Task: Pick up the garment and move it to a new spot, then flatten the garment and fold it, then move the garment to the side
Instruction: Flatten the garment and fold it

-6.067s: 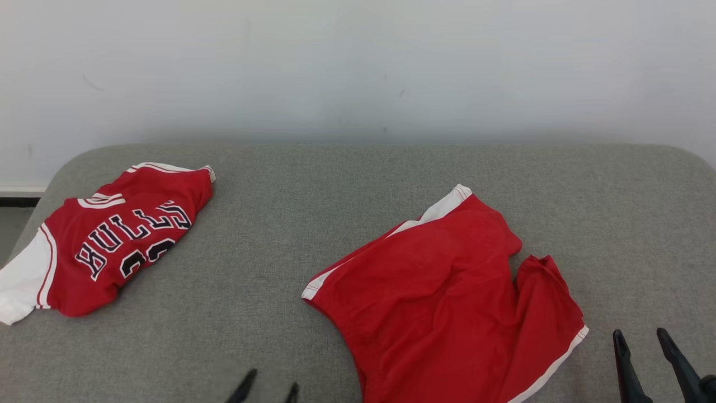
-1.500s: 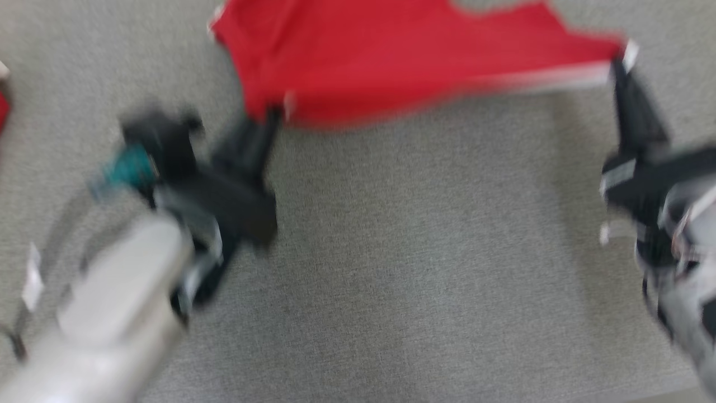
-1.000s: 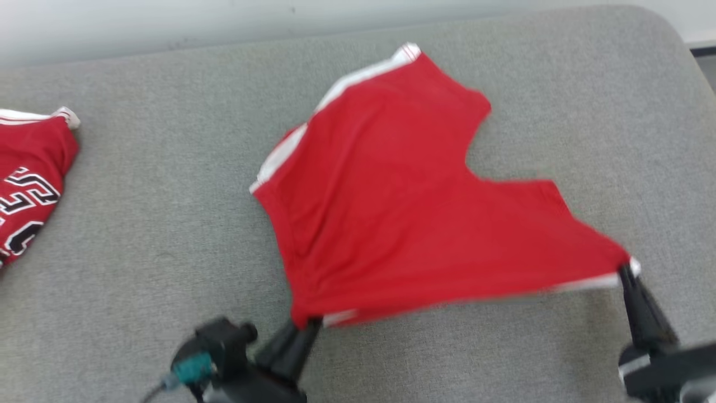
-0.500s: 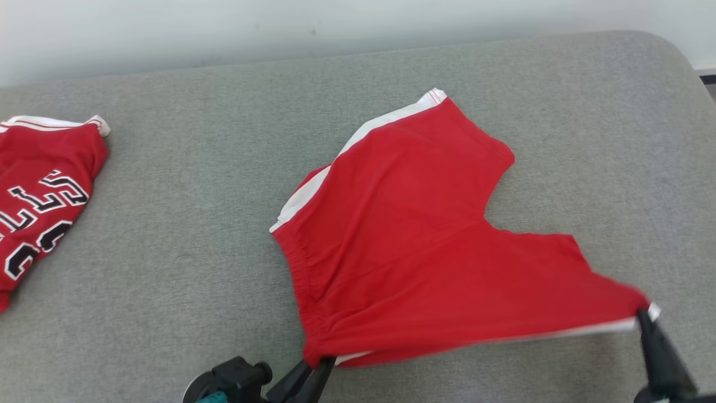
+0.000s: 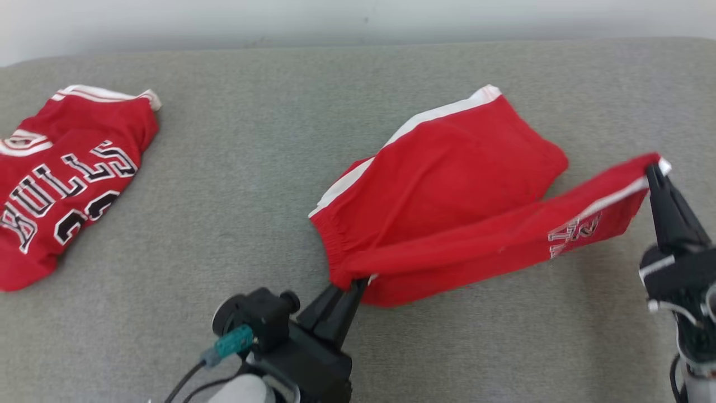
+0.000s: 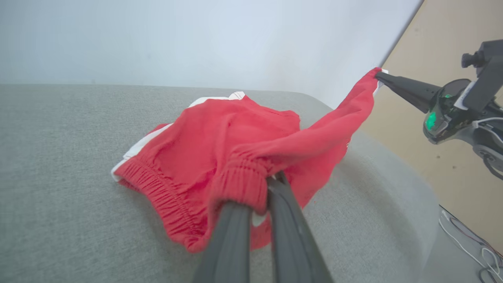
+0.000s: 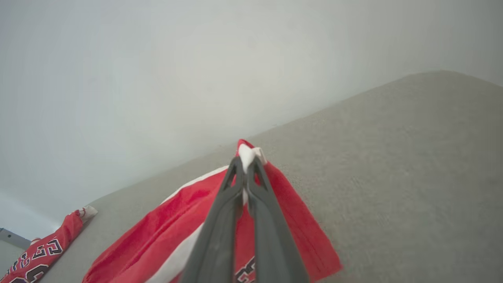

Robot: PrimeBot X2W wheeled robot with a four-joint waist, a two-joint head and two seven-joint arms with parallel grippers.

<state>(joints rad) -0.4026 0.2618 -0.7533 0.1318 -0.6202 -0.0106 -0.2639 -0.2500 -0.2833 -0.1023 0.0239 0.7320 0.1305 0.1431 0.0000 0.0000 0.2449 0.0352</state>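
We held the red shorts half lifted off the grey cushion, with our left gripper clamped on the waistband and our right gripper pinched on a leg hem. The shorts' white lettering was unreadable. Well apart to the left lay a jersey reading "BULLS".

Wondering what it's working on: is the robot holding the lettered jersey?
No, the jersey lies free on the cushion; left gripper and right gripper both pinch the red shorts.
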